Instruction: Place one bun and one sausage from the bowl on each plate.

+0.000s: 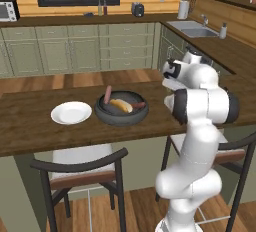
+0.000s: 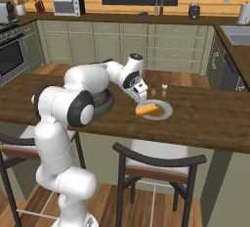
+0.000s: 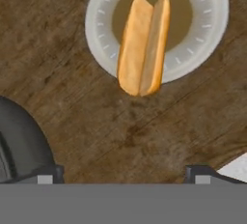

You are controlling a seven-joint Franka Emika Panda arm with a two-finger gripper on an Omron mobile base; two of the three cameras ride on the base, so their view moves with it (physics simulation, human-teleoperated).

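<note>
A white plate (image 2: 168, 111) holds one yellow-orange bun (image 2: 146, 109), which overhangs the rim on the bowl's side. In the hand view that bun (image 3: 143, 44) lies across the plate (image 3: 96, 25) and juts past its edge. My gripper (image 2: 141, 95) hovers just above it, open, with nothing between the fingers (image 3: 48, 174). The dark bowl (image 1: 120, 121) holds a second bun (image 1: 121, 105) and a sausage (image 1: 139, 105); another sausage (image 1: 107, 94) leans on its far rim. A bare second plate (image 1: 71, 112) sits to the bowl's left.
Two small shakers (image 2: 158, 92) stand on the wooden counter (image 2: 210, 118) just behind the plate with the bun. High chairs (image 2: 156, 165) stand under the counter's near edge. The bowl's rim (image 3: 19, 141) lies close to my fingers.
</note>
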